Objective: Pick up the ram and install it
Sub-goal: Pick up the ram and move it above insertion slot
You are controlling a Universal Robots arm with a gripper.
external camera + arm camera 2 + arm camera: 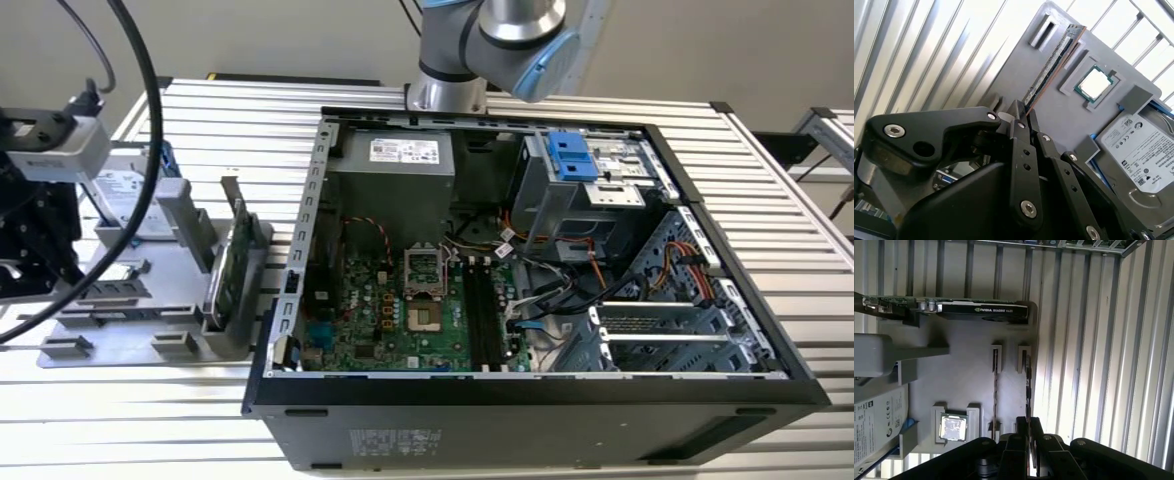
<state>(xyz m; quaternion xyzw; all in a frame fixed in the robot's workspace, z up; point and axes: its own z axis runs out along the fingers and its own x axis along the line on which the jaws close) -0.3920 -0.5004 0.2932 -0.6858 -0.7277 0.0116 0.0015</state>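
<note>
Where the two black fingers converge in both wrist views, the end effector [1025, 112] pinches the middle of the ram [1054, 62]. The fingertips are drawn in against either face of the stick. The actual contact lies behind the finger links, so the hold is read from how narrow the gap is.

The ram stands on its long edge in slotted holders on a grey tray [1064, 117] and runs straight away from the fingers on both sides. It is seen almost edge-on. It looks like a long, thin, dark strip with a sliver of reddish-brown along one side, and its faces and chips are hard to make out. In the first wrist view it is only a thin dark line [1027, 385].

A second pair of holders [996, 352] sits just beside it, and it cannot be told whether they carry another stick. Farther out on the tray are a processor [1095, 84] in its recess, a hard drive [1139, 150] cut off by the picture's edge, and a graphics card [979, 309] standing on edge.

In the exterior view the tray lies on the slatted worktop [561, 100], at the exterior view's left of the open computer case [534, 410]. Hanging cables [147, 120] partly hide the tray.
</note>
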